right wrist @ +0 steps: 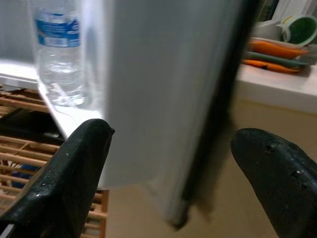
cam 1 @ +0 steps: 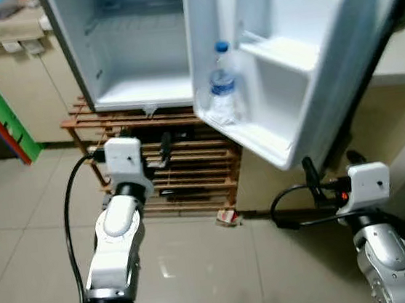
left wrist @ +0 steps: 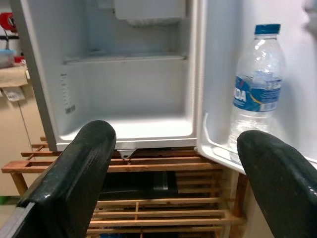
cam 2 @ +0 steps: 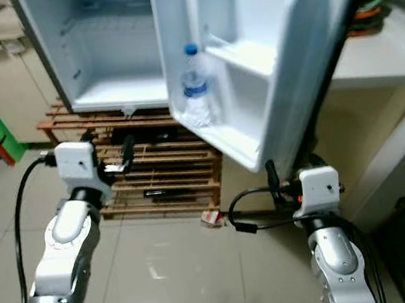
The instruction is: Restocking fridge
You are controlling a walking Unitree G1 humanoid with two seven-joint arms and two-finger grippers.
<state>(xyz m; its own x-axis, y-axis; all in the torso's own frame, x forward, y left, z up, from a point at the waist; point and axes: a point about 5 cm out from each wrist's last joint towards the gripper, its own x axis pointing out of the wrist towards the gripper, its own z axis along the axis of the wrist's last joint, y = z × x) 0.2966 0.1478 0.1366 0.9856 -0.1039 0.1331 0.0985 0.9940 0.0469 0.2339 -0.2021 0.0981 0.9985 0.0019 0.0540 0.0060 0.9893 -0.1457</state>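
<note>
Fingers of both grippers spread empty, left gripper [left wrist: 173,178] before fridge [cam 1: 132,50], right gripper [right wrist: 168,183] straddling door edge [right wrist: 208,124], bottle [cam 1: 221,83] in door shelf.

You see a floor of large pale glossy tiles [cam 1: 20,216], and a ceiling light makes a bright spot on it near the bottom. A low wooden slatted rack [cam 1: 190,169] stands on this floor. At the left you have a beige cabinet [cam 1: 23,84], with red and green boards [cam 1: 5,119] leaning beside it. At the right a white counter [cam 2: 389,57] carries a green bowl [right wrist: 300,29] and orange things.
</note>
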